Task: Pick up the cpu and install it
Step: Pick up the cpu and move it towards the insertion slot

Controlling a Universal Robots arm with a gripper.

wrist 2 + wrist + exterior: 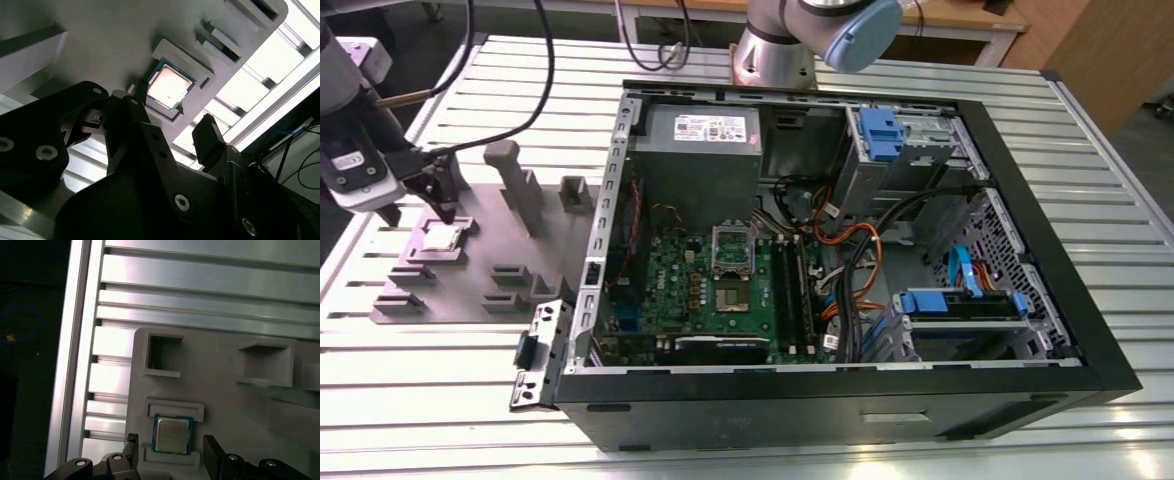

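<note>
cpu | we log it lying flat in a recess of the grey holder tray on the counter, to the exterior view's left of the open computer case | pincer: wide, straddling the cpu without touching it

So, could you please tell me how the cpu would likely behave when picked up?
The cpu looks thin, flat and rigid, so probably stiff and light. Its smooth metal top may be slippery. Sitting in the holder recess, it shouldn't slide or tip.
</note>
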